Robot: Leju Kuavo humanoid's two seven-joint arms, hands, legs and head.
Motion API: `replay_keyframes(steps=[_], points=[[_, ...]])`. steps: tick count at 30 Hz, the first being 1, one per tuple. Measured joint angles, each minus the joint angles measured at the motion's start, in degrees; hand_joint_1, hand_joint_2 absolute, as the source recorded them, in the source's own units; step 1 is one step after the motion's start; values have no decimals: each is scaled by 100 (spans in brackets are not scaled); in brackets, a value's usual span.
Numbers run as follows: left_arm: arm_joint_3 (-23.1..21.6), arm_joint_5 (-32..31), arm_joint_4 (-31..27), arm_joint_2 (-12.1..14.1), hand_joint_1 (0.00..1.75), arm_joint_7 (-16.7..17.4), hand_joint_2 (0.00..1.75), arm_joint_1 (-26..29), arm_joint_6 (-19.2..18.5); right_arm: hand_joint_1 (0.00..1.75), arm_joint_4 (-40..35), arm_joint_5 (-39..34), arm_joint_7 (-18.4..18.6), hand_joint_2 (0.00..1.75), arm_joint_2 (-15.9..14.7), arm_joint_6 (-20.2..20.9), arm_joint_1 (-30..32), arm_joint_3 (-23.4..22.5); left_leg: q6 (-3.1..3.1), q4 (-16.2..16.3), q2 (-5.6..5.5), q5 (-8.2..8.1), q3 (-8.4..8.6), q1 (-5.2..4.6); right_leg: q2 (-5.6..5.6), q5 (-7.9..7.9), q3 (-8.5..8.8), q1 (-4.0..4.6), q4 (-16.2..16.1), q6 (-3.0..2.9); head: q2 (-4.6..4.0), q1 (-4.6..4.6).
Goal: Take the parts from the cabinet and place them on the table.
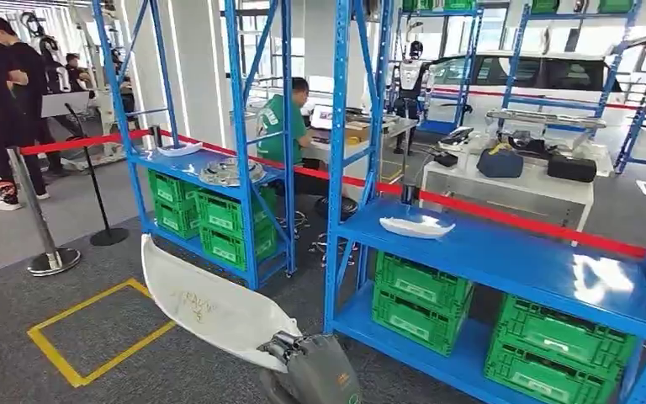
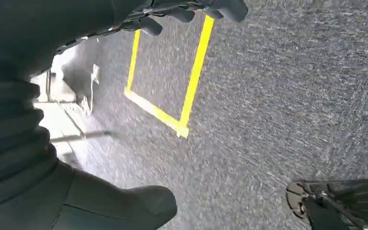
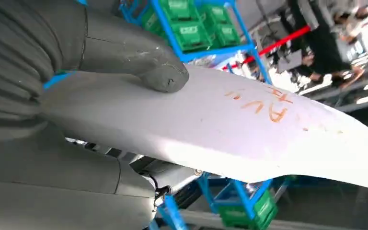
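The right hand (image 1: 303, 358) holds a long, curved white panel with orange lettering (image 1: 210, 307), its thumb (image 3: 160, 72) pressed on top; the panel juts toward ten o'clock. It looks stiff, light and slippery, so grip nearer its middle. The left hand (image 2: 191, 12) has its fingers curled, holding nothing.

Two blue racks (image 1: 261, 126) (image 1: 505, 252), eight green crates (image 1: 420, 299), three white parts (image 1: 210, 307) (image 1: 416, 225) (image 1: 181, 149), one yellow floor square (image 1: 101, 330).

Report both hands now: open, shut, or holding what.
Left hand: holds nothing; fingers look curled, but open or shut cannot be told.
Right hand: holding the long white panel part, thumb pressed on its top.
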Motion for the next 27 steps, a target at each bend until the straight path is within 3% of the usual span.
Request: replay_keyframes(steps=[1,2,4,5,6,9,10,11,12,13,15,16,17,18,19,20,21,22,25,26,27], points=[[0,11,0,0,0,0,175,12,2,175,13,0,2,175,0,7,3,0,1,11,-98,0,0,-11,5,77,-94,13,92,-22,0,0],[0,24,0,0,0,-2,175,19,7,175,20,0,0,175,0,4,-2,0,0,21,-185,0,0,-16,15,276,-23,22,-128,-52,0,2],[2,31,0,0,0,-6,175,18,24,175,22,0,0,175,2,6,-21,0,-5,41,-361,2,5,-27,130,830,405,36,-1112,-130,0,4],[2,37,0,-4,0,-20,175,17,26,175,22,0,0,175,2,6,-34,0,-12,46,-434,4,-1,-23,327,1022,630,40,-1608,-179,0,4],[2,39,0,-20,0,-20,175,19,28,175,24,0,0,175,2,4,-40,0,-56,49,-486,17,-26,-36,477,941,657,48,-1705,-176,0,-15],[4,42,0,-15,0,-22,175,45,39,175,26,0,2,175,13,7,-72,0,-181,-20,-660,78,-70,12,312,990,652,98,-1751,-217,0,13],[7,42,0,-9,0,-22,175,56,39,175,26,0,-2,175,29,4,-84,0,-229,-42,-726,87,-119,-30,237,1032,715,34,-1828,-261,0,9],[7,42,2,2,0,-22,175,74,39,175,26,0,2,175,53,7,-99,0,-218,28,-519,59,-100,-25,151,1072,751,15,-1883,-279,0,13],[7,42,7,-13,0,-24,175,61,39,175,26,0,-4,175,70,0,-107,0,-230,230,-180,-86,-202,-59,97,1076,771,11,-1911,-325,0,-35],[7,42,4,-13,0,-26,175,40,39,175,26,2,-13,175,70,2,-118,0,-263,664,30,-329,-414,-51,9,1075,776,15,-1913,-333,0,-35],[7,42,4,-9,0,-26,175,24,39,175,41,0,0,175,66,7,-91,0,-317,1561,146,-702,-853,-18,-167,1060,774,18,-1911,-345,0,-39],[7,42,4,-9,0,-26,175,30,39,175,55,2,-2,175,66,7,-86,2,-339,1751,160,-716,-949,1,-250,1054,772,14,-1909,-338,0,-42],[7,42,4,-9,0,-24,175,38,39,175,61,0,0,175,66,7,-86,5,-358,1648,172,-606,-890,23,-323,1045,776,9,-1908,-324,0,-42],[7,42,4,-2,0,-26,175,41,39,175,61,0,0,175,66,7,-88,5,-373,1292,199,-396,-692,41,-399,1033,781,5,-1901,-307,0,-44],[7,42,2,2,0,-26,175,39,39,175,61,0,0,175,66,7,-89,5,-386,751,289,-157,-392,50,-476,1014,793,-5,-1887,-279,0,-42],[7,42,-2,5,0,-26,175,31,39,175,61,0,-2,175,66,7,-92,5,-392,218,500,32,-82,49,-537,986,810,-6,-1860,-242,0,-44],[7,42,0,-18,0,-31,175,11,39,175,61,0,0,175,66,7,-92,2,-356,5,784,-59,19,-5,-579,948,810,41,-1840,-196,0,-52],[7,42,-2,-17,0,-33,175,-1,39,175,63,0,0,175,63,9,-102,2,-262,-9,693,-7,32,18,-640,917,820,64,-1824,-161,0,-18],[9,42,0,-17,0,-33,175,0,37,175,61,0,17,175,68,7,-103,2,-142,17,455,-15,-7,-6,-849,901,885,63,-1861,-77,0,-13],[9,44,-2,-15,0,-33,175,13,33,175,59,2,20,175,70,7,-104,2,-93,-15,379,8,20,33,-743,847,879,19,-1828,-16,0,-7],[9,42,0,-13,0,-33,175,9,31,175,57,2,15,175,72,4,-104,2,-66,-18,311,12,20,31,-389,706,823,5,-1628,-3,0,-7]])
